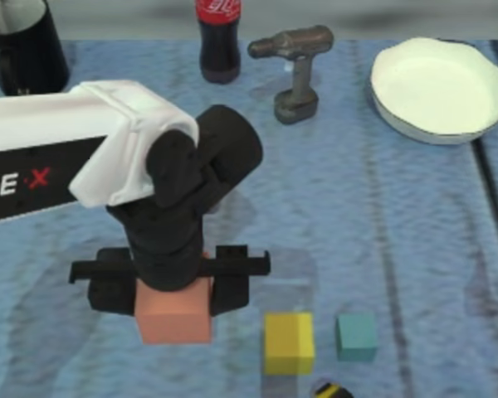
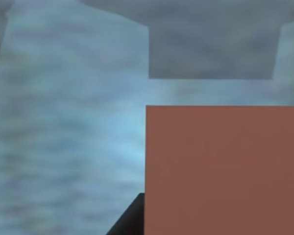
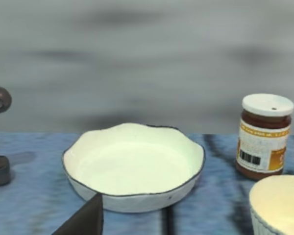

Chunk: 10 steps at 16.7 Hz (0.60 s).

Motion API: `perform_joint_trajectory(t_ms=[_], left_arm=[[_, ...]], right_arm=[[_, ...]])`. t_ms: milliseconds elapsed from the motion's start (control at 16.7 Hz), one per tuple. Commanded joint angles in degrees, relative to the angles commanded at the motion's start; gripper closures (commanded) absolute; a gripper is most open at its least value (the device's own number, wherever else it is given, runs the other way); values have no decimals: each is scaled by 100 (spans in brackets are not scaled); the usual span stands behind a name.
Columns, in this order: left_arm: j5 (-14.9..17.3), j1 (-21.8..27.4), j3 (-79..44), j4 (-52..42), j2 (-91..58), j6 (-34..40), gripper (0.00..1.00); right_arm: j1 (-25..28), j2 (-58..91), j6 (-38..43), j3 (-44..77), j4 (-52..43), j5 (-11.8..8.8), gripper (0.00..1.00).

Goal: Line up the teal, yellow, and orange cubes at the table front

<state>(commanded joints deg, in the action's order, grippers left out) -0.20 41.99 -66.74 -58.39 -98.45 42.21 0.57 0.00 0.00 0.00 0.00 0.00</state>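
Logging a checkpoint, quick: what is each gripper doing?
Left gripper: shut on the large matte salmon-orange cube.
Right gripper: not in view in the top view.

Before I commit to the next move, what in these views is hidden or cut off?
- Left gripper, top view: its own wrist hides part of the orange cube.
- Orange cube, left wrist view: cut off by the edges.
- Right gripper: not in the top view.
- Black-and-yellow object, top view: cut off by the edge.
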Motion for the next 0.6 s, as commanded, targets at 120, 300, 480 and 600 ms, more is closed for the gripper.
perform_joint_trajectory(t_ms=[120,300,480,600], left_arm=[[-4,-7,136,213,-78,-5,100],[4,-21,506,868,-340,0,100],[7,-9,850,1477,-587,-16,100],[2,-2,926,1601,-651,-17,100]], right_arm=[[0,0,0,0,0,0,0],[0,0,0,0,0,0,0],[0,0,0,0,0,0,0],[0,0,0,0,0,0,0]])
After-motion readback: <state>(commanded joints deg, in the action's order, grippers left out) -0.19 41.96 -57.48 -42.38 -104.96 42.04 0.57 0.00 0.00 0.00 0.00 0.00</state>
